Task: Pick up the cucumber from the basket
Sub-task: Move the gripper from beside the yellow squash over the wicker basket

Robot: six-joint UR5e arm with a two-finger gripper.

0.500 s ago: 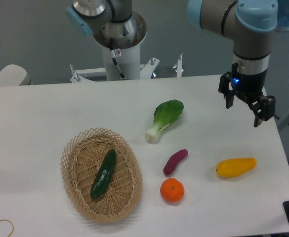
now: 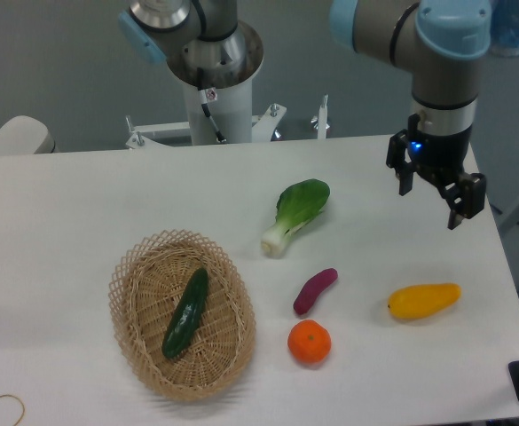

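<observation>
The black two-finger end effector (image 2: 431,197) hangs in the air over the far right side of the white worktop (image 2: 82,231), its fingers spread apart with nothing between them. It sits well apart from what it needs. Nearest below it lies a yellow, pointed, mango-like fruit (image 2: 424,300); further left are a small purple sweet potato (image 2: 315,290), a round orange tangerine (image 2: 309,343), and a leafy green bok choy with a white stem (image 2: 294,215).

The dark green, smooth, slightly curved cucumber (image 2: 185,313) lies inside the oval, light tan woven wicker basket (image 2: 232,355) at the front left, running along the basket's long axis, one end toward the far rim and the other toward the near rim. It rests in the middle of the basket floor, apart from the walls.

From where I stand the reach has hardly begun. To do it well, I would carry the end effector across at height, clear of the bok choy and the sweet potato, and stop above the cucumber's middle. The wrist should turn so the fingers close across the narrow width, not along its length. Coming straight down keeps the fingertips off the lacy rim. The skin looks slick, so a grip at mid-length seems safest against tipping or sliding.
</observation>
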